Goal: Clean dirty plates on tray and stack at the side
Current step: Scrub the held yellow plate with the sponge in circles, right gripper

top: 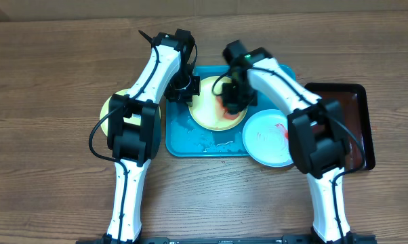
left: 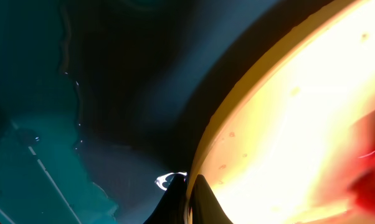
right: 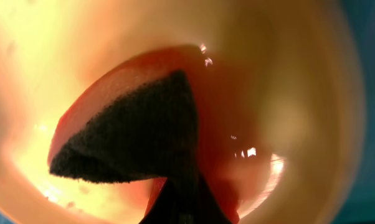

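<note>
Three plates were counted: two with yellow-green rims, namely the left plate point(top: 107, 107) and the middle plate point(top: 207, 115), and a single white plate point(top: 265, 142) streaked with red. There were two trays, one turquoise tray point(top: 190, 146) and one dark tray point(top: 353, 108), and only one dark sponge point(right: 131, 130) could be found in any view. Two robot arms, the left arm point(top: 133, 135) and the right arm point(top: 319, 142), reached over one wooden table point(top: 41, 169).

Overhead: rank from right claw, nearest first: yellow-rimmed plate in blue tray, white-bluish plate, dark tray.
1. Yellow-rimmed round plate, under the dark sponge in the right claw.
2. White-bluish round plate, rightward, nearer the base.
3. Dark brown-black rectangular tray, far right.
</note>
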